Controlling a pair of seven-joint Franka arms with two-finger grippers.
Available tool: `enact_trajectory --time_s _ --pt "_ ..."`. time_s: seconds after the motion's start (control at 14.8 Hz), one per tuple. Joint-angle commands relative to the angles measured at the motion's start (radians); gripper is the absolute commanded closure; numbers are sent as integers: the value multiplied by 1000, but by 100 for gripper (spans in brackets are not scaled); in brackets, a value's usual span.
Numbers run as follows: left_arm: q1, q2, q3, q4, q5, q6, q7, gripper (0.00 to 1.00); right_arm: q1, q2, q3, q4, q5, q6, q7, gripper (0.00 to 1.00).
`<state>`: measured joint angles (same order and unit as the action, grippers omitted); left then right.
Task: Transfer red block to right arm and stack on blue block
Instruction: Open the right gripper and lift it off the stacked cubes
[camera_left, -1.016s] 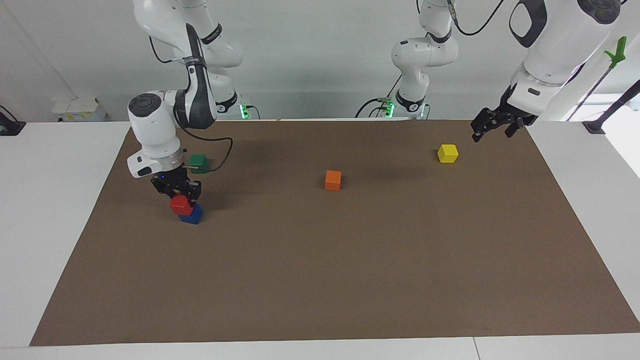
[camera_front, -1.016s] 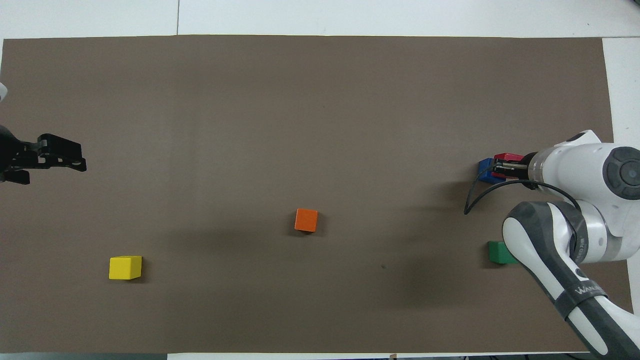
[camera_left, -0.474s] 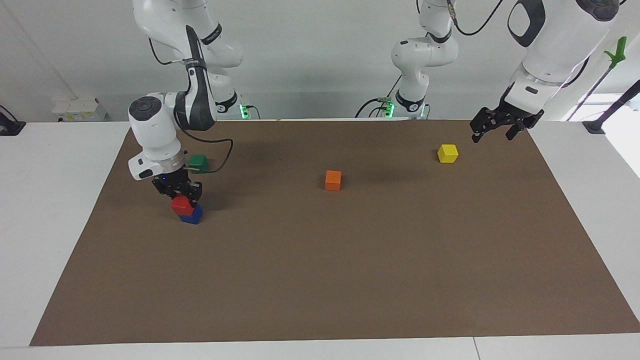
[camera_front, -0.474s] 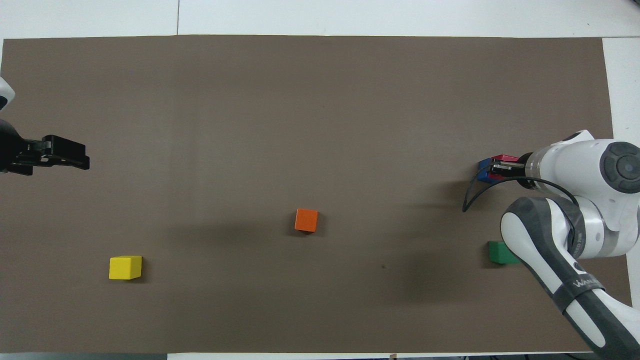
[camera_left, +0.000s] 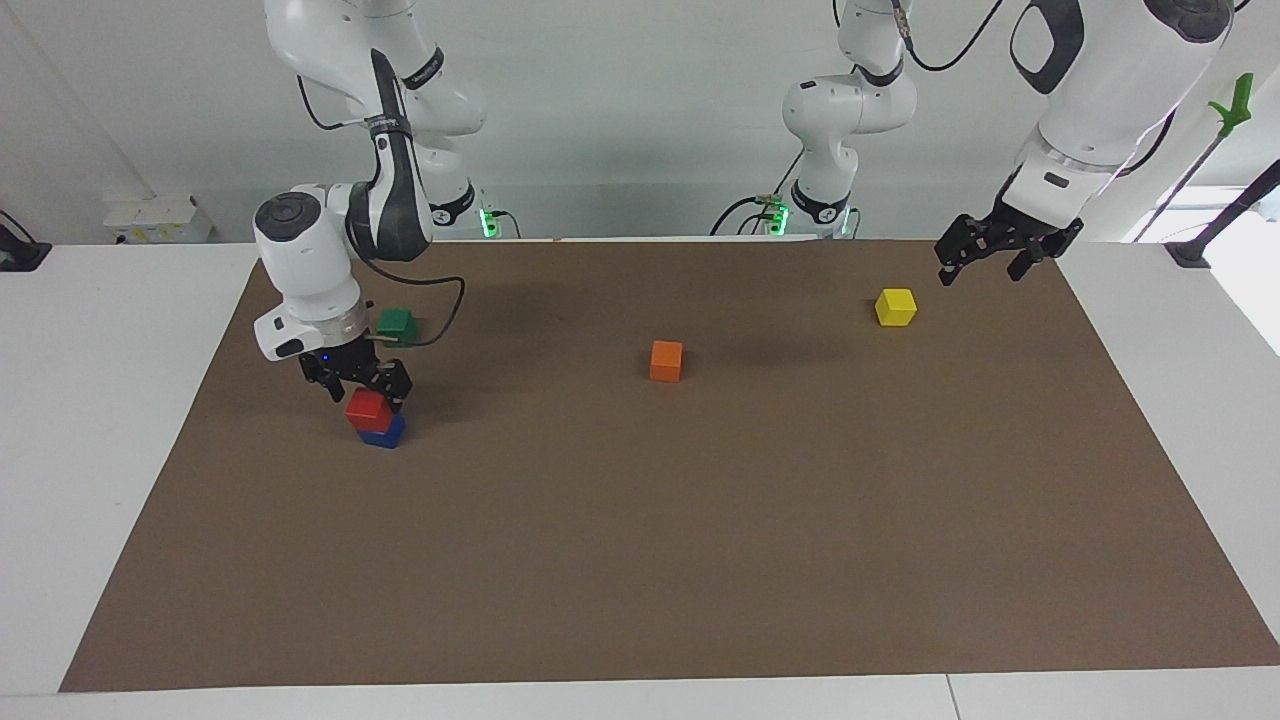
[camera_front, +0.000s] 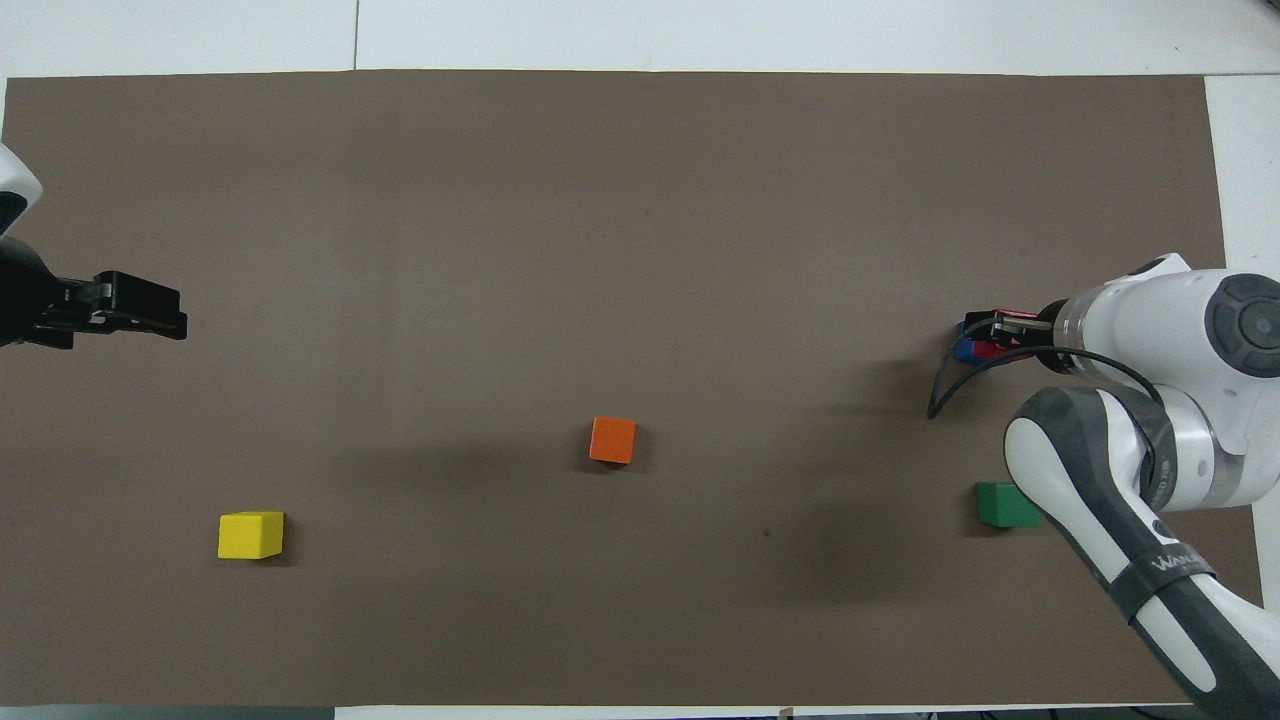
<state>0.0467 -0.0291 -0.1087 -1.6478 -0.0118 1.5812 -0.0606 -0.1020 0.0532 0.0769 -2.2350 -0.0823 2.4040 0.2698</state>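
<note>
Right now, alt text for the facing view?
Red block sits stacked on the blue block, with the right gripper open just above it. Green, orange and yellow blocks lie apart on the brown mat; the left gripper waits, raised near the yellow one.

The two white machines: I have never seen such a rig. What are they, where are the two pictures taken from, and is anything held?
They are two robot arms, each ending in a black two-finger gripper. One picture faces them from across the table; the other looks down from above its middle. On the brown mat lie green, orange and yellow cubes. The red block sits on the blue block, with the right gripper right at it; whether it grips is unclear. The left gripper waits open and empty over the mat's edge.
</note>
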Motion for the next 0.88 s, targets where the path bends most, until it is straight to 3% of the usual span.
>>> enact_trajectory --time_s 0.0,0.34,0.54,0.81 --pt "-11 -17 9 -17 7 14 2 0 -4 20 7 95 21 -107 -27 0" --pt "-11 -18 9 -17 7 17 2 0 -4 -28 6 300 21 -376 -184 0" --pt "-11 -17 9 -17 7 17 2 0 -5 -62 7 392 22 -486 -195 0" --pt "-7 -17 9 -17 7 17 2 0 -2 -69 10 556 64 -731 -204 0"
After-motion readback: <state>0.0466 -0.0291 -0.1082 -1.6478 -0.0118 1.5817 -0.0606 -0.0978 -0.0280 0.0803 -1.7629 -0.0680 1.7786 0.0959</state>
